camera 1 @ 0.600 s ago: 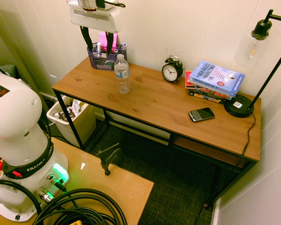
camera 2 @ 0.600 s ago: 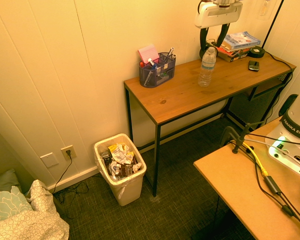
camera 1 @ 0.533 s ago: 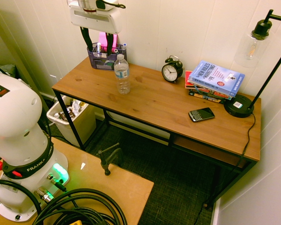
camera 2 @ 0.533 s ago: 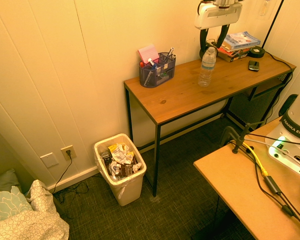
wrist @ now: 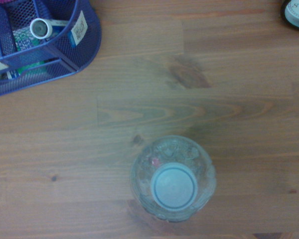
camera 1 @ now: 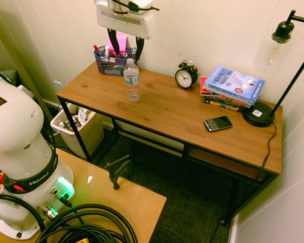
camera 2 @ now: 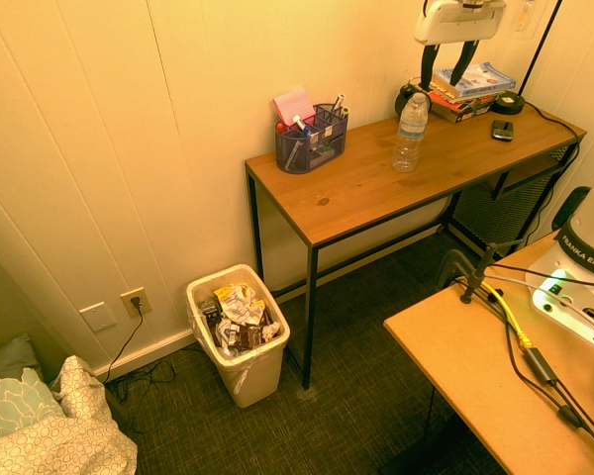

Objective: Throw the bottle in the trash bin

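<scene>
The clear ribbed bottle (camera 1: 133, 80) with a white cap stands upright on the wooden desk (camera 1: 172, 109), also seen as the bottle (camera 2: 409, 133) and from straight above as the bottle (wrist: 173, 180). My gripper (camera 1: 124, 45) hangs open high above the desk, a little behind the bottle, with nothing between its fingers; in the second exterior view the gripper (camera 2: 445, 67) is up and to the right of the bottle. The cream trash bin (camera 2: 240, 336), lined and full of crumpled litter, stands on the floor beside the desk's end; the first exterior view shows the trash bin (camera 1: 76, 129) partly under the desk's corner.
A dark mesh pen organizer (camera 1: 113, 59) stands at the wall just behind the bottle. An alarm clock (camera 1: 186, 75), a stack of books (camera 1: 231, 87), a phone (camera 1: 218, 123) and a lamp base (camera 1: 259, 114) occupy the desk's far half.
The gripper has shifted sideways along the desk, from over the pen organizer toward the clock side, so it now hangs closer above the bottle. The bottle has not moved.
</scene>
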Robot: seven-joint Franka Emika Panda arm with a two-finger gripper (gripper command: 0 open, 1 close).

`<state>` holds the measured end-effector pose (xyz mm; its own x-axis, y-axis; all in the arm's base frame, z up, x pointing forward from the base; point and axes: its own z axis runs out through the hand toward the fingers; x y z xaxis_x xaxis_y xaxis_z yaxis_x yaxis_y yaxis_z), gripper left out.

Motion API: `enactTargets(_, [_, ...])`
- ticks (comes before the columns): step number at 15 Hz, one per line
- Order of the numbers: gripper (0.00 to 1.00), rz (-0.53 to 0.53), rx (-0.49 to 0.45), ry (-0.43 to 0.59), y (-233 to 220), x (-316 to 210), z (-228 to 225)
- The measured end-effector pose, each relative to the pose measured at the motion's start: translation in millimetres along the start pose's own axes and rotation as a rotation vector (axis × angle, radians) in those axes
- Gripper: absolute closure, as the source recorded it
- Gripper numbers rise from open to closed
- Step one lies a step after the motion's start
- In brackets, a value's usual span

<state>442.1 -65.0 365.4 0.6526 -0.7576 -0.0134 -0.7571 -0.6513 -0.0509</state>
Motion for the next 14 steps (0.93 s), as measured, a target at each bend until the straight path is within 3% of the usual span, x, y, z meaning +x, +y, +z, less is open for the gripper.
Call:
enactTargets(4, [0.00, -0.034, -0.063, -0.084, -12.0, -5.7, 59.3])
enactTargets(13, [0.00, -0.118, 0.025, 0.073, -41.8, -1.8, 87.8])
enactTargets(14, [1.00, -0.125, 0.028, 0.089, -42.2, 0.0, 91.6])
